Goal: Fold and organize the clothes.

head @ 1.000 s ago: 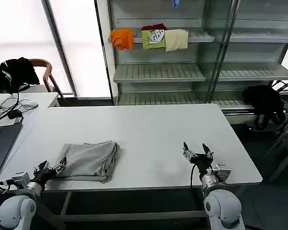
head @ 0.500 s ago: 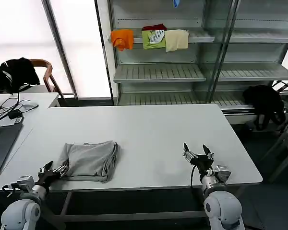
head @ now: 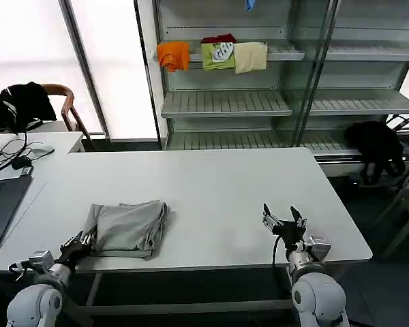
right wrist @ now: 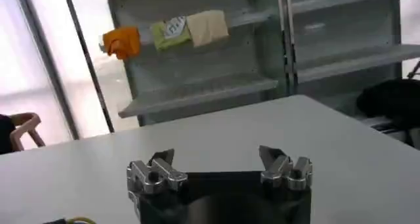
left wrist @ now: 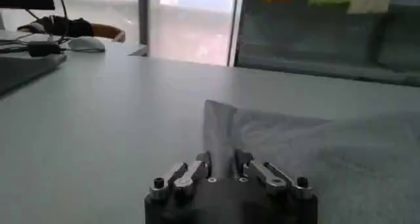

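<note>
Head view: a folded light grey cotton shirt (head: 127, 228) lies flat on the white rectangular bench (head: 218, 184), ahead of the left tool and well off to the side of the right one.
Left tool (head: 84, 240): low at the bench's near edge, right at the shirt's near corner; the left wrist view (left wrist: 223, 168) shows its fingers drawn close together with a fold of grey cloth rising just beyond them. They pinch that fold.
Right tool (head: 282, 219): hovers over bare bench near the front edge, fingers spread wide apart, holding nothing; the right wrist view (right wrist: 218, 167) shows the same.
Step in hand: judging by the tidy rectangle, folding looks largely finished; the left arm is at the corner, gripping it.
Next move: likely the left tool alone must drag the shirt by its corner to the left.
Beyond the bench: grey metal shelving (head: 225, 102) carrying orange, green and cream folded garments (head: 215, 54).
</note>
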Robot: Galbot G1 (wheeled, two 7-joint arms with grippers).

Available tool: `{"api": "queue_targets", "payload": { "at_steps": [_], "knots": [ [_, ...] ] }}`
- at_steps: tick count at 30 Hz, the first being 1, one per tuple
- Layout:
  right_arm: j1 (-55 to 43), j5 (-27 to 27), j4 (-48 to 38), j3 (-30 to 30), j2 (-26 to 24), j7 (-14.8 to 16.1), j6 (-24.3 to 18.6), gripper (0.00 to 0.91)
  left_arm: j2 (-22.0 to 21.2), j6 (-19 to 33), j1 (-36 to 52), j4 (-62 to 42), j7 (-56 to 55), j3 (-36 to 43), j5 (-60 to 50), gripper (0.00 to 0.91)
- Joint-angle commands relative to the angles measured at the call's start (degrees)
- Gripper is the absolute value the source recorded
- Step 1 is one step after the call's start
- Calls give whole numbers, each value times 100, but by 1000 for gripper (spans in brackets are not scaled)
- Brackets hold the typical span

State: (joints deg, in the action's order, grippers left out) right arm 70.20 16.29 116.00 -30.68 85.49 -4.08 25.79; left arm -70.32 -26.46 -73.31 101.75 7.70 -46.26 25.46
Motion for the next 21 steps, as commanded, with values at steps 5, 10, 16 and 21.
{"api": "queue_targets", "payload": {
  "at_steps": [5, 10, 16, 21],
  "knots": [
    [15, 12, 63, -31, -14, 2, -12, 907, 155, 606, 102, 110, 161, -408, -264, 0],
    [17, 78, 65, -95, -79, -5, -12, 907, 920, 796, 292, 34, 564, -1101, -1541, 0],
    [-10, 124, -35, -37, -55, -4, -42, 907, 1906, 922, 618, -134, 1006, -1766, -2825, 10],
    [-70, 113, -141, 83, 10, -6, -60, 907, 2440, 756, 881, -72, 1227, -1874, -3101, 10]
  ]
}}
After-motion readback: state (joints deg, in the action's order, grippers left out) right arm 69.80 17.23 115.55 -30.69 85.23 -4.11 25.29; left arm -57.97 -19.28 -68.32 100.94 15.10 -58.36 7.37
